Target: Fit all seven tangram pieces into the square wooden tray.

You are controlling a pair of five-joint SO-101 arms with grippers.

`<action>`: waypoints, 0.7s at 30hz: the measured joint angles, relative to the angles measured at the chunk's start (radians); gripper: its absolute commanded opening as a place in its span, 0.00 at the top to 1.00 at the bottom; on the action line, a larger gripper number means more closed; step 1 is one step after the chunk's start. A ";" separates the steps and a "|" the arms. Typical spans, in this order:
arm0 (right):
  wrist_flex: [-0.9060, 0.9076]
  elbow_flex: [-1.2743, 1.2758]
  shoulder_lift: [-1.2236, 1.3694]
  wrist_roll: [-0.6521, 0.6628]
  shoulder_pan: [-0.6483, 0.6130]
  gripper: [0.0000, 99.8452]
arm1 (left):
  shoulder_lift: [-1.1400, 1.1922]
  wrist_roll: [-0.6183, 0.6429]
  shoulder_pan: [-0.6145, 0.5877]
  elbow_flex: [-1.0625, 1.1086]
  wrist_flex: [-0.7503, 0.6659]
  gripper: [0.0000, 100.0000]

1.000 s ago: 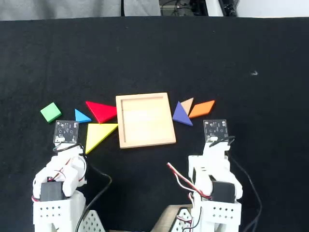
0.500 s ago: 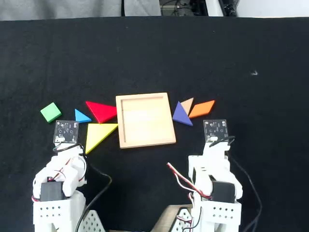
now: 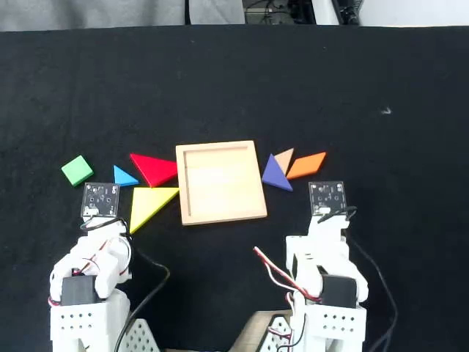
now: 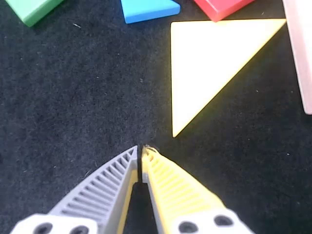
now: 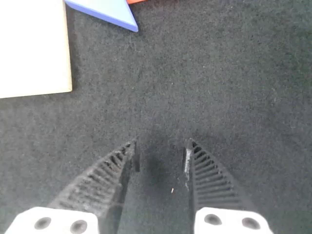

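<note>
Wooden tray (image 3: pixel 221 187) is lying bare on the surface (image 3: pixel 234 88) while all seven pieces (image 3: pixel 154 169) are waiting outside (four, including the yellow triangle (image 3: pixel 149 204), by the left arm; three by the right), the left pincer (image 4: pixel 142 155) pressed together, the right pincer (image 5: pixel 161 156) spread.

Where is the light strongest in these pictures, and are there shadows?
High view: the wooden tray glares pale on the black cloth. Left wrist view: the yellow triangle is washed almost white. Right wrist view: the tray's corner looks white; a faint shadow darkens the cloth under the right gripper.
</note>
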 measured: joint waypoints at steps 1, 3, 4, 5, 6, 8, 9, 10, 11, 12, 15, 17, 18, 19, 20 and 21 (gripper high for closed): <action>0.000 0.000 0.000 0.000 0.000 0.84 | 0.000 0.000 0.000 0.000 0.000 0.97; 0.000 0.000 0.000 0.000 0.000 0.84 | 0.000 0.000 0.000 0.000 0.000 0.97; 0.000 0.000 0.000 0.000 0.000 0.84 | 0.000 0.000 0.000 0.000 0.000 0.97; 0.000 0.000 0.000 0.000 0.000 0.84 | 0.000 0.000 0.000 0.000 0.000 0.97; 0.000 0.000 0.000 0.000 0.000 0.84 | 0.000 0.000 0.000 0.000 0.000 0.97; 0.000 0.000 0.000 0.000 0.000 0.84 | 0.000 0.000 0.000 0.000 0.000 0.97; 0.000 0.000 0.000 0.000 0.000 0.84 | 0.000 0.000 0.000 0.000 0.000 0.97; 0.000 0.000 0.000 0.000 0.000 0.84 | 0.000 0.000 0.000 0.000 0.000 0.97; 0.000 0.000 0.000 0.000 0.000 0.84 | 0.000 0.000 0.000 0.000 0.000 0.97; 0.000 0.000 0.000 0.000 0.000 0.84 | 0.000 0.000 0.000 0.000 0.000 0.97; 0.000 0.000 0.000 0.000 0.000 0.84 | 0.000 0.000 0.000 0.000 -0.018 0.97; 0.000 0.000 0.000 0.000 0.000 0.84 | 0.000 0.000 -0.012 0.000 -0.101 0.97; 0.000 0.000 0.000 0.000 0.000 0.84 | 0.000 0.000 -0.031 0.000 -0.140 0.97; 0.000 0.000 0.000 0.000 0.000 0.84 | 0.000 0.000 -0.055 -0.012 -0.170 0.97; 0.000 0.000 0.000 0.000 0.000 0.84 | 0.000 0.000 -0.080 -0.031 -0.196 0.97; 0.000 0.000 0.000 0.000 0.000 0.84 | 0.000 0.000 -0.107 -0.060 -0.218 0.97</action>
